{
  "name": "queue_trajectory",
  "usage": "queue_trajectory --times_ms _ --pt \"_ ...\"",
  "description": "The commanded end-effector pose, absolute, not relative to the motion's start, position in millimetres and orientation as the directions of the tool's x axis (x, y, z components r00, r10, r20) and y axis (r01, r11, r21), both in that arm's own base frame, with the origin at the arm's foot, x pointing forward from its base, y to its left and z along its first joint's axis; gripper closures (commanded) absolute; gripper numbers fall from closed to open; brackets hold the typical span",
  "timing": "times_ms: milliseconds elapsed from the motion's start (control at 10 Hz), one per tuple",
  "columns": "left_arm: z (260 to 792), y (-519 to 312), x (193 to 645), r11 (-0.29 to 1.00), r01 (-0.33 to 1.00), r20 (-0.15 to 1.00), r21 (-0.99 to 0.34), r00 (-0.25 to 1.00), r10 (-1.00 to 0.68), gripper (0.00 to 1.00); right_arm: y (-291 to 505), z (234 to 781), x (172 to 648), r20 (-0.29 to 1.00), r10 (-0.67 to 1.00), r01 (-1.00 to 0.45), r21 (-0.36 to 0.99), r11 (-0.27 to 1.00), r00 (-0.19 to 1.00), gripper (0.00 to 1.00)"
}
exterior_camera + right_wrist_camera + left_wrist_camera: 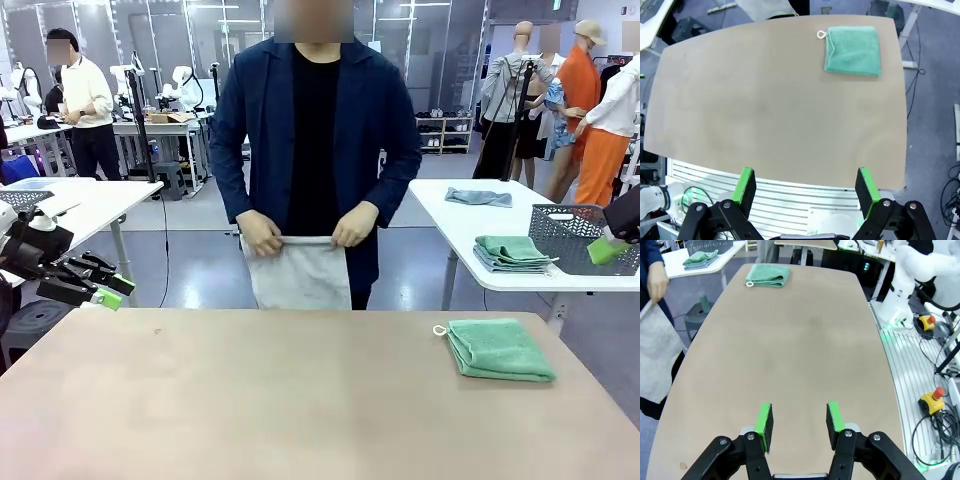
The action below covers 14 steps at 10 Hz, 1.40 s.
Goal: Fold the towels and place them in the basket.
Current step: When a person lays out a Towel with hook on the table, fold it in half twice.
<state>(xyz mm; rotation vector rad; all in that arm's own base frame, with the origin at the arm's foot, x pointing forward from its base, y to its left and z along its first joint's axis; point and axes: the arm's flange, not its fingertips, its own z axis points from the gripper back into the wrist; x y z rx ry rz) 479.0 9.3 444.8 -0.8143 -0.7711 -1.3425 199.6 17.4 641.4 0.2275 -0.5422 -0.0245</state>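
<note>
A: Hanging at 12 o'clock, just past the far edge of the table (250,400), the white towel (298,270) is held up by a person (315,130), its top edge pinched in both hands. So which towel lies within the robot's reach?

B: The green towel (498,349). It lies flat and folded at 2 o'clock from the table's middle, near the right edge, with its loop at the far-left corner.

A: Which arm is nearer?

B: The right. The right gripper (806,186) is held back off the table's edge, and from its fingers the towel sits ahead at 1 o'clock, well apart. The left gripper (799,420) waits at the table's 9 o'clock end. From there the towel is far across the top, at 11 o'clock.

A: And the fingers?

B: Both pairs stand apart with nothing between them, the right pair wider than the left.

A: Its long axis?

B: Folded close to square, a little longer from 9 to 3 in the front view. I'd judge the right arm the one to reach for it.

A: The basket?

B: A dark lattice basket (580,232) stands on a white side table at 3 o'clock, beyond the right gripper, with folded cloths (512,252) just beside it. The towel would have to travel right.
</note>
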Motion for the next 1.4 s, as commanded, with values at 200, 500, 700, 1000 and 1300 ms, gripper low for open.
queue_trajectory --times_ms 200,500,700,1000,1300 --pt "447.0 10.1 478.4 0.04 0.998 0.859 -0.055 0.068 -0.507 0.44 14.1 641.5 197.7 0.506 -0.091 -0.031 0.228 0.973 0.858 0.0" --pt "447.0 10.1 478.4 0.04 0.998 0.859 -0.055 0.068 -0.507 0.44 14.1 641.5 197.7 0.506 -0.091 -0.031 0.228 0.973 0.858 0.0" --pt "447.0 10.1 478.4 0.04 0.998 0.859 -0.055 0.068 -0.507 0.44 14.1 641.5 197.7 0.506 -0.091 -0.031 0.228 0.973 0.858 0.0" --pt "447.0 10.1 478.4 0.04 0.998 0.859 -0.055 0.068 -0.507 0.44 14.1 641.5 197.7 0.506 -0.091 -0.031 0.228 0.973 0.858 0.0" --pt "447.0 10.1 478.4 0.04 0.998 0.859 -0.055 0.068 -0.507 0.44 14.1 641.5 197.7 0.506 -0.091 -0.031 0.228 0.973 0.858 0.0"
